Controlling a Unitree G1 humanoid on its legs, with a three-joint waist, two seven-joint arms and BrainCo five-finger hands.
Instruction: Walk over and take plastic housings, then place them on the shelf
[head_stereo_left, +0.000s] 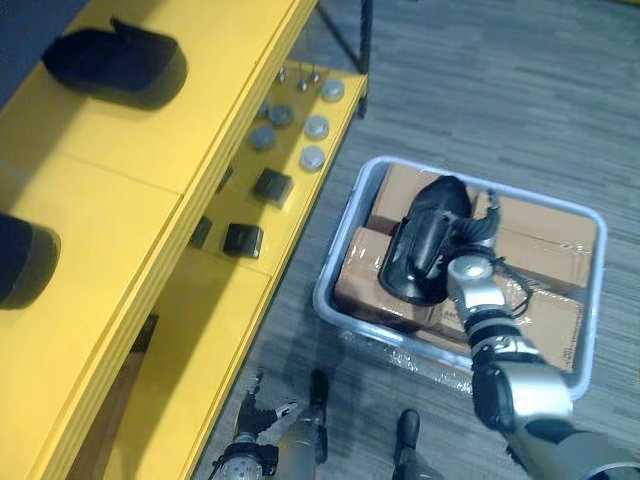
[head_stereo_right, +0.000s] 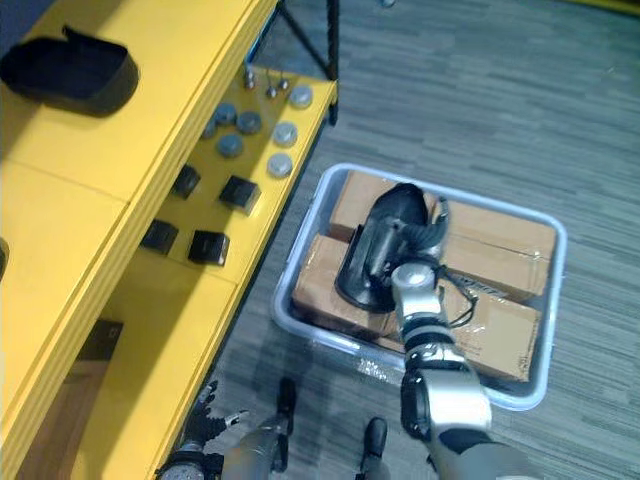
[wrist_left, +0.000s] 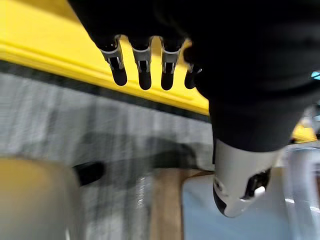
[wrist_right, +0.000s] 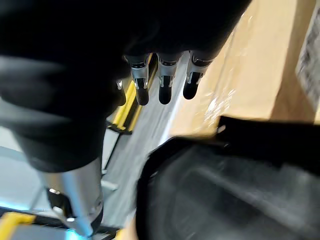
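Right arm is reaching down into the grey bin (head_stereo_left: 333, 262), its right hand (wrist_right: 165, 82) hovering over the black plastic housing (head_stereo_left: 420, 245) lying on cardboard boxes (head_stereo_left: 548, 250), fingers pointing straight and gripping nothing. Left hand (wrist_left: 144, 70) is hanging low beside the yellow shelf (head_stereo_left: 130, 155), fingers straight and relaxed.

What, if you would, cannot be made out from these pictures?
- Contact between the right hand and the housing beneath it: in the head views the hand covers it, and its wrist view is blurred.
- Dark shelf object: cut off by the left eye view's edge.
- Round grey parts: too small to identify.
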